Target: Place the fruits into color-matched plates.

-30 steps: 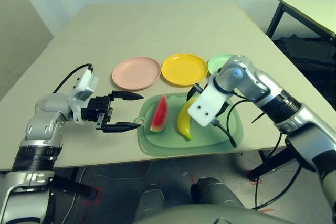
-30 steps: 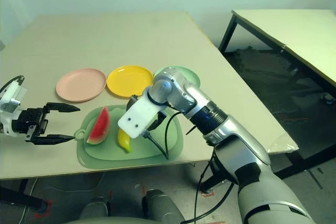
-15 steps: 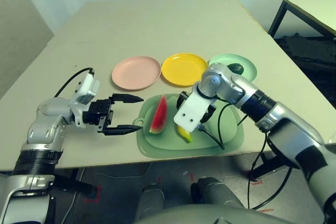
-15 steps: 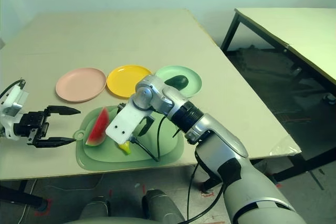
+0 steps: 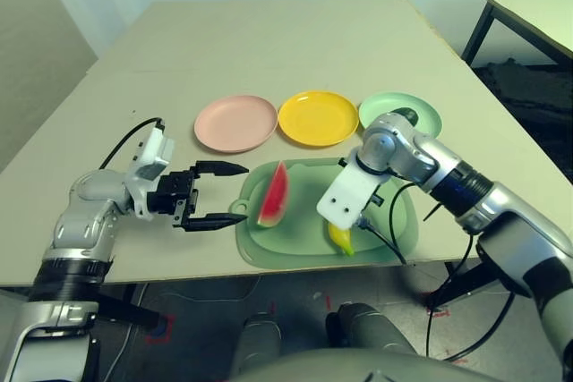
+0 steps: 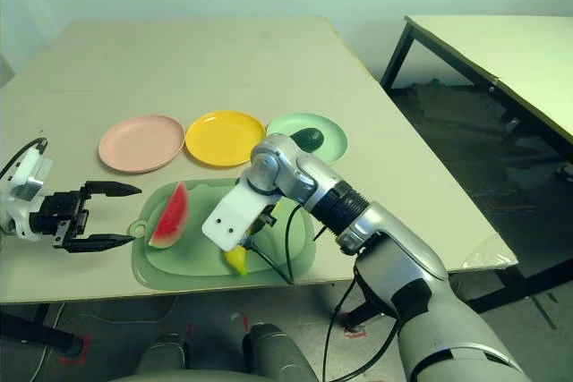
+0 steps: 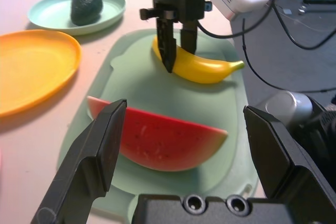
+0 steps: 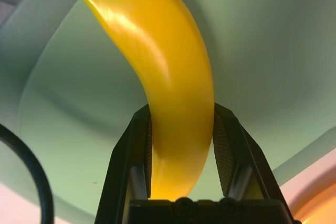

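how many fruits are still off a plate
2: the watermelon wedge and the banana lie on the green mat, banana between the right gripper fingers. The avocado sits plated.

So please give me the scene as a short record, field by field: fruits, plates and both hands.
banana: on the green mat, between the right hand's fingers
right hand: fingers on both sides of the banana, touching it
watermelon wedge: on the mat, not held
avocado: already on the mint green plate
yellow plate: no fruit on it
pink plate: no fruit on it
left hand: open, beside the mat's left edge, pointing at the watermelon wedge
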Robot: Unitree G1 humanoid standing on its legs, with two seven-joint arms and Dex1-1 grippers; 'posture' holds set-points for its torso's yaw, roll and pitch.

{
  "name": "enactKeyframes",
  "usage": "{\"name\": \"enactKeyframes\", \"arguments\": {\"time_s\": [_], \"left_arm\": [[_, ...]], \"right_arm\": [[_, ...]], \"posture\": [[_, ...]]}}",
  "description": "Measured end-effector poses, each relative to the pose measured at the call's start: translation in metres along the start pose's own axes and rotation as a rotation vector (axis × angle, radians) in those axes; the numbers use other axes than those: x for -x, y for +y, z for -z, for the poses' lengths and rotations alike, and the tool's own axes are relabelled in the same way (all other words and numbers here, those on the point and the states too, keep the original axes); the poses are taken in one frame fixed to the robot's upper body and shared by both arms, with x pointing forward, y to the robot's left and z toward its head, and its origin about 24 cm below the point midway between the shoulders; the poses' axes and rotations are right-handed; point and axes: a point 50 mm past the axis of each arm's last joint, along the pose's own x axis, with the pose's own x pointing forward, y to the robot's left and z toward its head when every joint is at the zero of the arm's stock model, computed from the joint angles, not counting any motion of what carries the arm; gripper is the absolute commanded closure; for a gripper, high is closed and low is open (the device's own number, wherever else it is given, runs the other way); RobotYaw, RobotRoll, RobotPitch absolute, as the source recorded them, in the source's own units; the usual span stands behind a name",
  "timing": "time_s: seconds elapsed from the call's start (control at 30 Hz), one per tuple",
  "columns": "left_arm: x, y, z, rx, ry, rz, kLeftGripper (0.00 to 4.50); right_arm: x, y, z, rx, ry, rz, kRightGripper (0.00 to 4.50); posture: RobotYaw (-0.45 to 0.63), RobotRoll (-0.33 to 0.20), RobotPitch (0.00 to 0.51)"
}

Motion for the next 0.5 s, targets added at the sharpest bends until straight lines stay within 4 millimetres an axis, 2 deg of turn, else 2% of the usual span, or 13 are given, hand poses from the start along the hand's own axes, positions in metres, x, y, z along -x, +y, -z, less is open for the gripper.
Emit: {"name": "enactKeyframes", "arguments": {"time_s": [0.1,0.23,0.33,0.4,0.5], "left_arm": [[0.002,0.004,0.000,0.020,-0.012,-0.048,0.00],[0.004,0.006,0.000,0.031,-0.017,-0.091,0.00],[0.006,0.009,-0.001,0.040,-0.029,-0.154,0.00],[0.002,0.013,-0.001,0.058,-0.047,-0.213,0.00],[-0.005,0.015,-0.001,0.068,-0.041,-0.273,0.00]], "right_arm": [[0.018,-0.008,0.010,-0.107,-0.024,0.080,2.88],[0.061,-0.026,0.032,-0.288,-0.065,0.268,2.88],[0.083,-0.045,0.041,-0.396,-0.093,0.419,2.88],[0.089,-0.056,0.045,-0.473,-0.132,0.506,2.88],[0.087,-0.067,0.050,-0.563,-0.163,0.591,2.88]], "posture": [[-0.08,0.000,0.043],[-0.08,0.000,0.041],[-0.08,0.000,0.039],[-0.07,0.000,0.040],[-0.06,0.000,0.040]]}}
